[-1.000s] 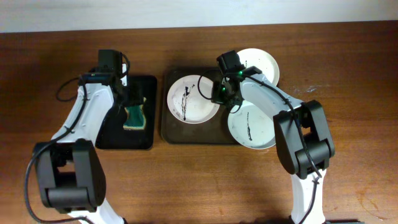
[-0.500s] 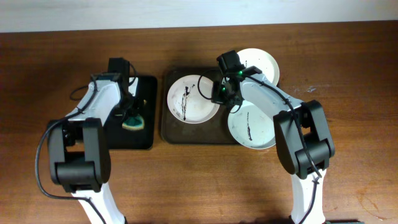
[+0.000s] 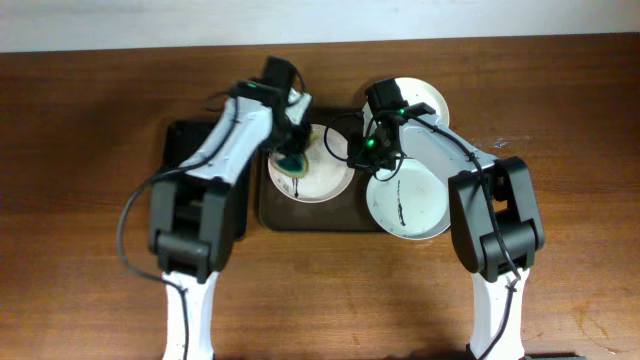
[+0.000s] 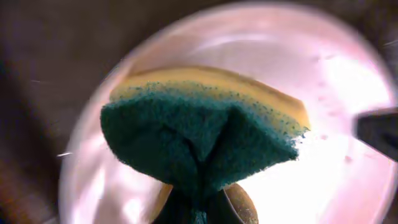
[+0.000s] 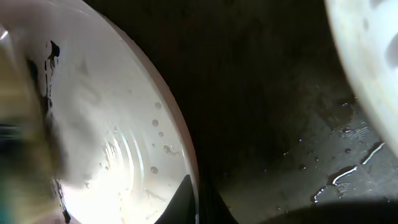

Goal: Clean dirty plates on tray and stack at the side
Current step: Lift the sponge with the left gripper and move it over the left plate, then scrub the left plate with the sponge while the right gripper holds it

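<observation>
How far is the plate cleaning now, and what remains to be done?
Done: nothing visibly; no plate is stacked at the side. In hand: the left gripper holds the sponge over the left plate on the tray, with the right gripper at that plate's rim; black marks show on it. Left: wipe this plate and the streaked front-right plate, check the back plate, then stack all three.

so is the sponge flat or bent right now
Bent: the sponge creases into a V at its middle, where the left hand pinches it above a plate.
</observation>
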`<act>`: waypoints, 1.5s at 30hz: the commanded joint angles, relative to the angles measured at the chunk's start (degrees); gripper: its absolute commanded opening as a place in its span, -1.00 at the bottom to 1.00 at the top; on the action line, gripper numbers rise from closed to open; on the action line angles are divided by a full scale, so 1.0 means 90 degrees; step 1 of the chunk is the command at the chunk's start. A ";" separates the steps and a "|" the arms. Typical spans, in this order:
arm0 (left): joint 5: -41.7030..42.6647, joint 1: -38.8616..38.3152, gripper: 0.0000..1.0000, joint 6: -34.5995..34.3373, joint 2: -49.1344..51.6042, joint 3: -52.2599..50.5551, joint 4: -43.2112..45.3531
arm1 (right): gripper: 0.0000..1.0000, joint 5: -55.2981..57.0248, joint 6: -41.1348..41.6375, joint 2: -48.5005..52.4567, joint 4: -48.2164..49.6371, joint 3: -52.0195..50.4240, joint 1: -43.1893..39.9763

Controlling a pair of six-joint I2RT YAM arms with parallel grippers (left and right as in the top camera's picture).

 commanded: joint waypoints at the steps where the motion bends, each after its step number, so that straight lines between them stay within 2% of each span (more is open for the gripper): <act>1: -0.0381 -0.0015 -1.00 -0.0461 0.0474 0.0075 0.0019 | -0.92 -0.0087 -0.0092 0.0148 0.0007 0.0032 -0.0017; 4: -0.0362 -0.0100 -1.00 -0.0202 0.0814 0.0075 -0.0129 | -0.92 -0.0087 -0.0092 0.0148 0.0024 0.0032 -0.0017; 6: 0.0874 -0.0143 -1.00 0.0716 0.0814 0.0308 -0.0957 | -0.92 -0.0087 -0.0092 0.0148 0.0022 0.0032 -0.0017; 8: 0.0867 -0.0109 -1.00 0.0913 0.0814 0.0804 -0.1700 | -0.92 -0.0087 -0.0092 0.0148 0.0022 0.0032 -0.0017; 10: 0.0410 -0.0109 -1.00 0.0318 0.0816 0.1008 -0.1246 | -0.92 -0.0090 -0.0090 0.0148 0.0007 0.0032 -0.0017; 11: -0.0175 -0.0131 -1.00 -0.0270 0.0903 0.1001 -0.0702 | -0.92 -0.0087 -0.0090 0.0148 0.0005 0.0032 -0.0017; 12: -0.0520 -0.0172 -1.00 -0.0515 0.0969 0.0998 -0.0427 | -0.92 -0.0087 -0.0090 0.0148 0.0005 0.0032 -0.0017; 14: -0.1787 -0.0330 -1.00 -0.1217 0.1280 0.0996 0.0151 | -0.92 -0.0085 -0.0092 0.0148 0.0002 0.0032 -0.0017; 15: -0.2108 -0.0359 -1.00 -0.1445 0.1362 0.0996 0.0199 | -0.92 -0.0083 -0.0090 0.0148 0.0002 0.0032 -0.0017; 17: -0.2130 -0.0396 -1.00 -0.1576 0.1382 0.0991 0.0078 | -0.92 -0.0085 -0.0090 0.0148 0.0002 0.0032 -0.0017; 18: -0.1642 -0.0440 -1.00 -0.1455 0.1382 0.0991 -0.0294 | -0.92 -0.0087 -0.0056 0.0151 -0.0044 0.0029 -0.0017; 19: -0.0937 -0.0449 -1.00 -0.0969 0.1382 0.0991 -0.0593 | -0.92 -0.0114 -0.0041 0.0151 -0.0075 0.0029 -0.0017; 21: 0.0731 -0.0449 -1.00 0.0427 0.1382 0.0993 -0.1348 | -0.92 -0.0158 -0.0041 0.0151 -0.0146 0.0029 -0.0017; 22: 0.1144 -0.0444 -1.00 0.0916 0.1382 0.0993 -0.1809 | -0.92 -0.0160 -0.0041 0.0151 -0.0146 0.0029 -0.0017; 24: 0.1190 -0.0444 -1.00 0.2089 0.1382 0.0993 -0.2125 | -0.92 -0.0158 -0.0041 0.0151 -0.0143 0.0029 -0.0017; 26: 0.0971 -0.0401 -1.00 0.2149 0.1382 0.0993 -0.1549 | -0.92 -0.0158 -0.0041 0.0151 -0.0143 0.0029 -0.0017; 27: 0.0709 -0.0379 -1.00 0.1664 0.1382 0.0993 -0.1253 | -0.92 -0.0158 -0.0041 0.0151 -0.0143 0.0029 -0.0017; 28: -0.0867 -0.0350 -1.00 -0.0245 0.1382 0.0993 -0.0668 | -0.92 -0.0153 0.0160 0.0151 -0.0146 0.0029 -0.0029; 29: -0.2016 -0.0342 -1.00 -0.1503 0.1382 0.0993 -0.0580 | -0.92 -0.0153 0.0338 0.0165 -0.0155 0.0029 -0.0063; 30: -0.3009 -0.0340 -1.00 -0.2994 0.1382 0.0993 -0.0675 | -0.92 -0.0153 0.0610 0.0180 -0.0163 -0.0044 -0.0146; 31: -0.3356 -0.0340 -1.00 -0.4080 0.1382 0.0993 -0.0821 | -0.92 -0.0175 0.0685 0.0185 -0.0126 -0.0168 -0.0228; 32: -0.3230 -0.0342 -1.00 -0.4167 0.1382 0.0993 -0.0852 | -0.92 -0.0197 0.0682 0.0185 -0.0092 -0.0223 -0.0265; 33: -0.3009 -0.0386 -1.00 -0.3888 0.1382 0.0993 -0.0889 | -0.92 -0.0260 0.0680 0.0185 -0.0070 -0.0233 -0.0279; 35: -0.1554 -0.0481 -1.00 -0.1600 0.1382 0.0993 -0.0889 | -0.92 -0.0279 0.0673 0.0185 -0.0022 -0.0233 -0.0279; 37: 0.1753 -0.0491 -1.00 0.1770 0.1379 0.0993 -0.1345 | -0.92 -0.0284 0.0651 0.0185 -0.0022 -0.0233 -0.0279; 38: 0.2249 -0.0478 -1.00 0.2220 0.1379 0.0993 -0.1358 | -0.92 -0.0299 0.0651 0.0185 -0.0022 -0.0233 -0.0279; 39: 0.2237 -0.0459 -1.00 0.2200 0.1379 0.0993 -0.1112 | -0.92 -0.0299 0.0651 0.0185 -0.0024 -0.0233 -0.0279; 40: 0.2045 -0.0427 -1.00 0.1851 0.1379 0.0993 -0.0833 | -0.92 -0.0299 0.0651 0.0185 -0.0022 -0.0233 -0.0279; 41: 0.0974 -0.0345 -1.00 0.0544 0.1379 0.0996 -0.0330 | -0.92 -0.0299 0.0651 0.0185 -0.0022 -0.0233 -0.0279; 42: 0.0396 -0.0306 -1.00 0.0010 0.1379 0.0996 -0.0141 | -0.92 -0.0296 0.0651 0.0185 -0.0022 -0.0233 -0.0279; 43: -0.0743 -0.0250 -1.00 -0.0952 0.1379 0.0996 0.0291 | -0.92 -0.0296 0.0651 0.0185 -0.0022 -0.0233 -0.0279; 45: -0.2215 -0.0257 -1.00 -0.2127 0.1379 0.0993 0.0646 | -0.92 -0.0294 0.0651 0.0185 -0.0022 -0.0233 -0.0279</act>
